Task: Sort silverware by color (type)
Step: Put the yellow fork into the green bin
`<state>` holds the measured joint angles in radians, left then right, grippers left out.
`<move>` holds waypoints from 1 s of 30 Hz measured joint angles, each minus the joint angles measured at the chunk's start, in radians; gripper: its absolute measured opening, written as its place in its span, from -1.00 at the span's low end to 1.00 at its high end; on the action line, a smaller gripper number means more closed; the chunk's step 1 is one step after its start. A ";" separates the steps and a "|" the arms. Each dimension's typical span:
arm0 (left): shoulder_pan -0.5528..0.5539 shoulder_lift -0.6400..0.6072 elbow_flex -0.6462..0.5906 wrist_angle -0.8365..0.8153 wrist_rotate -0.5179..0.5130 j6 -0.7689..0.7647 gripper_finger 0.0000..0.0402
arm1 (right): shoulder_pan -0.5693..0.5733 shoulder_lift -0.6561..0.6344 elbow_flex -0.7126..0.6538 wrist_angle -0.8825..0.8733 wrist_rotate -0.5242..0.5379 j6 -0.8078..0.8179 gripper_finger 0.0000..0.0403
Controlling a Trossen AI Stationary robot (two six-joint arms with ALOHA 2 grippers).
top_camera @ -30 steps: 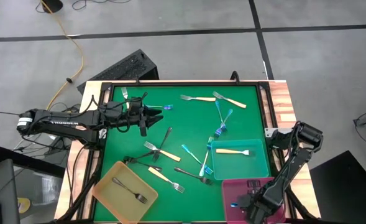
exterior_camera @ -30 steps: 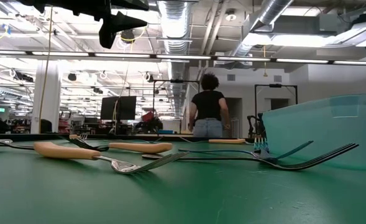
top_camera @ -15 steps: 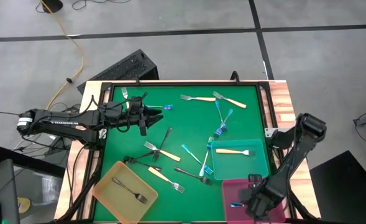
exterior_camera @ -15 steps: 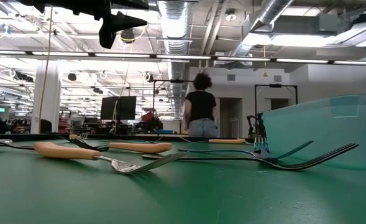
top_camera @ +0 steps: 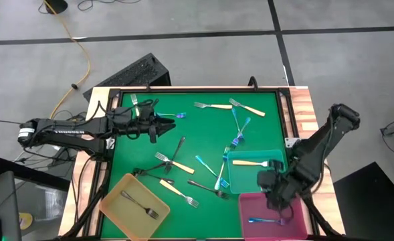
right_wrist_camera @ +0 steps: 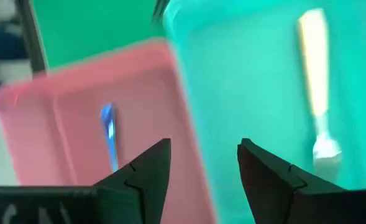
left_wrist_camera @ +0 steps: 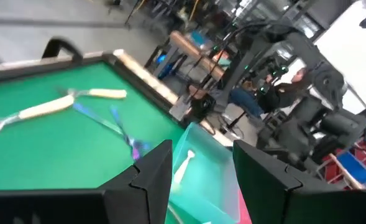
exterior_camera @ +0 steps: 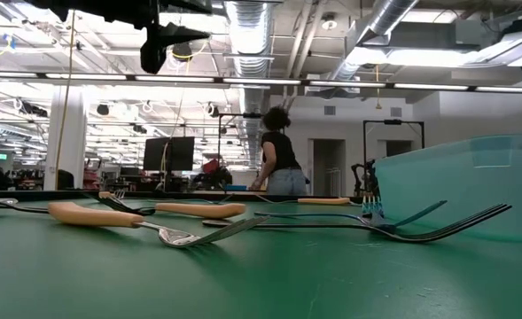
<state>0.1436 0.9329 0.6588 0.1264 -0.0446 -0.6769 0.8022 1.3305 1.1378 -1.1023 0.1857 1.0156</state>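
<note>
Left gripper (top_camera: 162,124) hovered above the desk (top_camera: 203,137) near its far-left corner, arm stretched in level from the left edge; in the left wrist view the jaws stood spread with nothing between them. Yellow tray (top_camera: 134,206) at near left held one dark-grey fork (top_camera: 140,205). Loose forks lay scattered on the green surface: a blue fork (top_camera: 177,115) lay just beside the left jaws, long axis roughly in line with the arm's reach; a dark-grey fork (top_camera: 178,151) crossed a cream-handled fork (top_camera: 173,163) at centre, and two more cream-handled forks (top_camera: 247,107) lay at the far edge. Teal tray (top_camera: 258,171) at right held one cream-handled fork (top_camera: 251,163). Pink tray (top_camera: 271,217) at near right held one blue fork (top_camera: 261,220). Right gripper (top_camera: 271,189) hung over the border between the teal and pink trays, arm folded back to its base at the right edge; in the right wrist view the jaws stood spread and empty, the blue fork in the pink tray beneath and apart from them. Judgement: the nearest unsorted pieces to the right arm were the blue forks (top_camera: 239,131) lying beyond the teal tray, long axes running roughly across the arm's reach; the left arm was nearer the blue fork at far left. Most of the sort remained undone.
</note>
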 joint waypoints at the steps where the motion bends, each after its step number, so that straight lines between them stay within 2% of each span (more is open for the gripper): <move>1: 0.014 0.000 0.020 -0.050 0.008 -0.010 -0.24 | -0.023 -0.011 0.000 0.000 0.014 -0.018 0.02; 5: 0.076 0.002 0.155 -0.372 0.018 0.050 -0.24 | -0.110 -0.035 0.000 0.003 0.054 -0.102 0.02; 8: 0.118 0.003 0.254 -0.582 -0.025 0.110 -0.24 | -0.168 -0.037 0.000 0.003 0.063 -0.166 0.02; 11: 0.178 0.003 0.331 -0.763 -0.154 0.049 -0.24 | -0.217 -0.035 0.000 0.006 0.064 -0.210 0.02; 14: 0.239 0.003 0.355 -0.919 -0.274 -0.026 -0.24 | -0.254 -0.033 0.000 0.008 0.075 -0.212 0.02; 17: 0.286 0.003 0.335 -0.982 -0.315 -0.064 -0.24 | -0.282 -0.034 0.000 0.020 0.077 -0.213 0.02; 21: 0.329 0.018 0.275 -0.983 -0.323 -0.126 -0.24 | -0.296 -0.033 0.000 0.032 0.078 -0.213 0.02; 30: 0.460 0.117 0.187 -0.975 -0.300 -0.226 -0.24 | -0.295 -0.033 0.000 0.055 0.130 -0.212 0.02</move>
<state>0.6035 1.0494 0.8456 -0.8487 -0.3450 -0.9024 0.5072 1.2972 1.1374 -1.0475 0.3161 0.8036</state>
